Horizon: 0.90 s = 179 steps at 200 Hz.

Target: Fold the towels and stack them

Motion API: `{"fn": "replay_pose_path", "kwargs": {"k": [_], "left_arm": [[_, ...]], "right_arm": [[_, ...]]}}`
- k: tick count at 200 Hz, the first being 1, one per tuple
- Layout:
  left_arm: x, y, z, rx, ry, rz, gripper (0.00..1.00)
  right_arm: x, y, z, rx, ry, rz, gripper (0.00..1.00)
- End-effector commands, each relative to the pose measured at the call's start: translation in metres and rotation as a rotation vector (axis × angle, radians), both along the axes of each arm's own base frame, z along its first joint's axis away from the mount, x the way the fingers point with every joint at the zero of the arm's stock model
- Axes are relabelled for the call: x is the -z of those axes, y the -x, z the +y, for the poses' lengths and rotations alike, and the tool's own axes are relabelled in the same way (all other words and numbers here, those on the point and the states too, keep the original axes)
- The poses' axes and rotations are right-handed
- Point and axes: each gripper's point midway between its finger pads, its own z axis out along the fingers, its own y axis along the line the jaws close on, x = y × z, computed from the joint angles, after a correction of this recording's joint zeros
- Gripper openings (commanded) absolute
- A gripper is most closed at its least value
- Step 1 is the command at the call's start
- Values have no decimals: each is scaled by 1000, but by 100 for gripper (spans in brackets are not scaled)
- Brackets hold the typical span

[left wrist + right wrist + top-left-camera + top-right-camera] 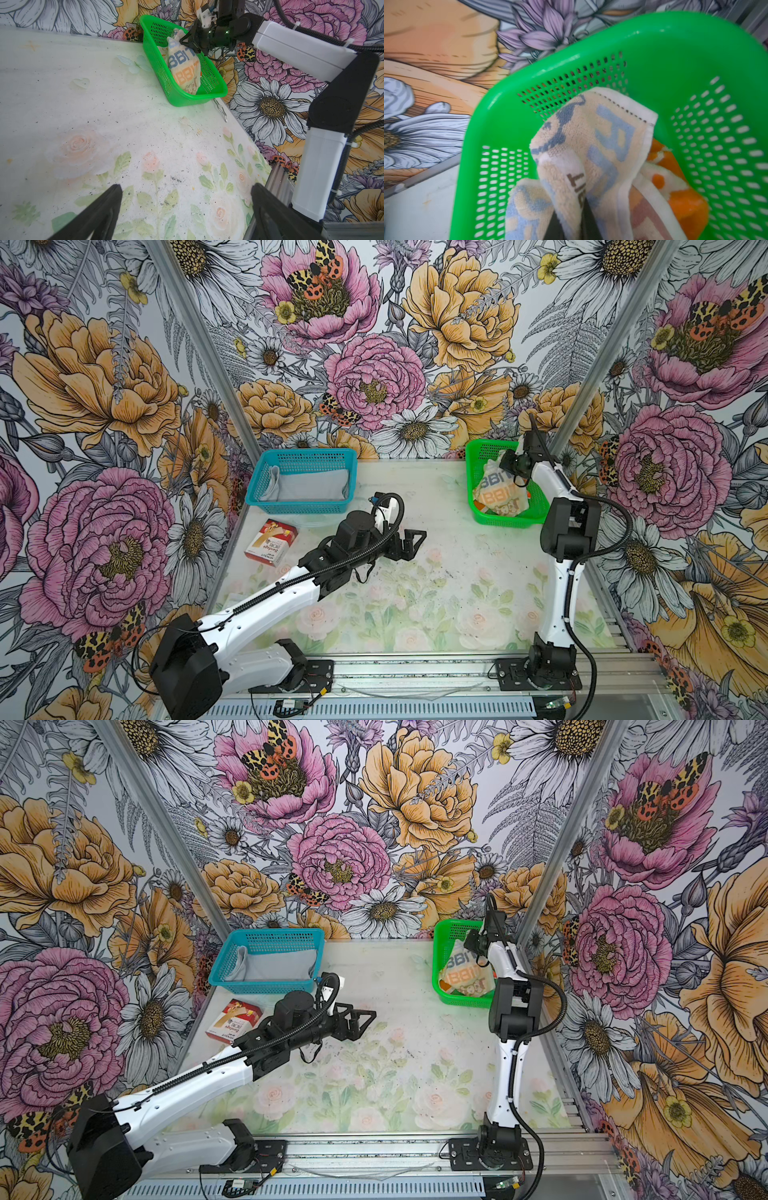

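The large grey towel (pixel 309 486) lies in the blue basket (pixel 305 454). The cream RABBIT towel (pixel 184 69) — soft, light, limp, best held at a corner — hangs in the green basket (pixel 209 96), pinched by the right tool (pixel 187 41), partly over the small orange towel (pixel 686 204). The left tool (pixel 412 541) stands spread.

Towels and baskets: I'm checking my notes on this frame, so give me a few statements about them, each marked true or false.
The grey towel lies in the blue basket. True.
The right gripper is shut on the RABBIT towel in the green basket. True.
The left gripper holds the orange towel. False: it is open and empty over the table; the orange towel lies in the green basket.
The red-and-white box sits in the blue basket. False: it lies on the table beside it.
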Motion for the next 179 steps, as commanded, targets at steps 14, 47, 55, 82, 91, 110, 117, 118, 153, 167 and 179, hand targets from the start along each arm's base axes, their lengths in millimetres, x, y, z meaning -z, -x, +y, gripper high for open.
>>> {"fn": "replay_pose_path", "kwargs": {"k": [14, 47, 55, 82, 91, 110, 117, 118, 153, 167, 179], "left_arm": [[-2, -1, 0, 9, 27, -18, 98], [-5, -7, 8, -25, 19, -49, 98], [-8, -9, 12, -35, 22, -60, 98], [-14, -12, 24, -55, 22, -68, 98], [-12, -12, 26, -57, 16, -65, 98], [-5, -8, 26, -49, 15, -45, 98], [-3, -7, 26, -50, 18, -38, 98], [-3, -7, 26, -51, 19, -37, 98], [7, -9, 25, -59, 30, -12, 98], [9, -11, 22, -55, 25, -7, 98], [10, -13, 19, -48, 21, -6, 98]], "right_arm": [[-97, 15, 30, -83, -47, -164, 4], [-160, 37, 80, -213, -149, -256, 0], [-173, 43, 88, -228, -156, -276, 1], [-179, 53, 79, -191, -177, -269, 3], [-171, 53, 70, -169, -172, -253, 8], [-155, 54, 57, -162, -180, -223, 12], [-150, 55, 53, -159, -182, -212, 13], [-149, 55, 52, -156, -182, -211, 13], [-118, 67, 26, -110, -157, -145, 20], [-106, 70, 24, -120, -165, -121, 16], [-101, 70, 26, -138, -186, -112, 17]]}}
